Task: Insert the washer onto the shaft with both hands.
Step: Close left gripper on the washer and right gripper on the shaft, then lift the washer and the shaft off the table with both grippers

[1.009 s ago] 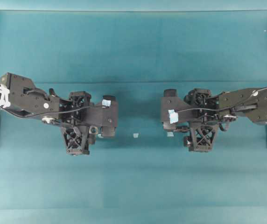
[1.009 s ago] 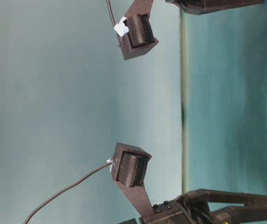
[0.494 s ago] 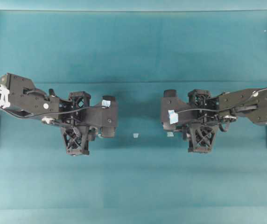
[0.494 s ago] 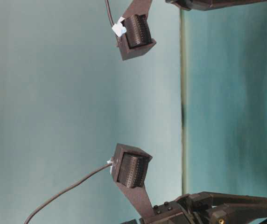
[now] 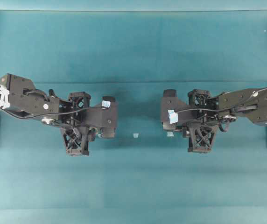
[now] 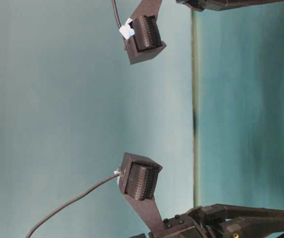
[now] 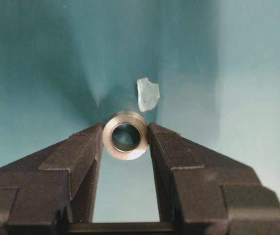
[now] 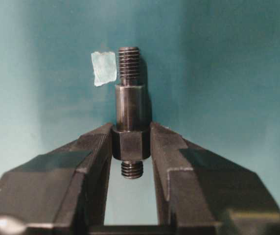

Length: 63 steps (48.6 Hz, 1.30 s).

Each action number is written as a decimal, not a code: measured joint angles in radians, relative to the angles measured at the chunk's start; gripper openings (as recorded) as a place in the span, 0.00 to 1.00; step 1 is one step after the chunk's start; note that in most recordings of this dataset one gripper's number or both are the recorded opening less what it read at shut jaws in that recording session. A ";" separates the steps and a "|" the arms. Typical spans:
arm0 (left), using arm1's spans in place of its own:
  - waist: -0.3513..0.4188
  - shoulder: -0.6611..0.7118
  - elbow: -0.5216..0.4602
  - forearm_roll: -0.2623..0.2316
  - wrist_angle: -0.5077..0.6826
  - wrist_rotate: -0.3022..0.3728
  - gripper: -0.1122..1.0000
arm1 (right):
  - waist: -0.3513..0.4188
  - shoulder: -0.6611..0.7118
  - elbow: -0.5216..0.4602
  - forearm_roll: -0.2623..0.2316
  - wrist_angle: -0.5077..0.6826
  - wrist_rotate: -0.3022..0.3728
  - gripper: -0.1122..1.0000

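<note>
Between the fingers of the left gripper (image 7: pixel 126 139) sits the washer (image 7: pixel 126 135), pinched on its rim with its dark hole facing the wrist camera. A second ago those fingers stood wider in the overhead view; they have since closed onto the ring. The right gripper (image 8: pixel 131 144) has likewise clamped shut from a much wider stance and now holds the shaft (image 8: pixel 129 108) by its hexagonal collar, the long threaded end pointing away from the wrist and a short threaded stub showing behind the fingers. Both parts are therefore secured, so the pick-up looks done; my judgement is that what remains is bringing the two arms together and lining the hole up with the threaded tip. Seen from overhead, the grippers face each other across the teal counter (image 5: pixel 133 46), well apart. Count: one washer, one shaft, two grippers, and three loose pale blue tape scraps (image 5: pixel 135 135) lying on the counter between them.
</note>
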 measured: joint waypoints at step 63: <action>-0.002 -0.002 0.000 0.002 0.000 -0.003 0.42 | 0.011 0.002 -0.002 -0.003 -0.002 -0.041 0.10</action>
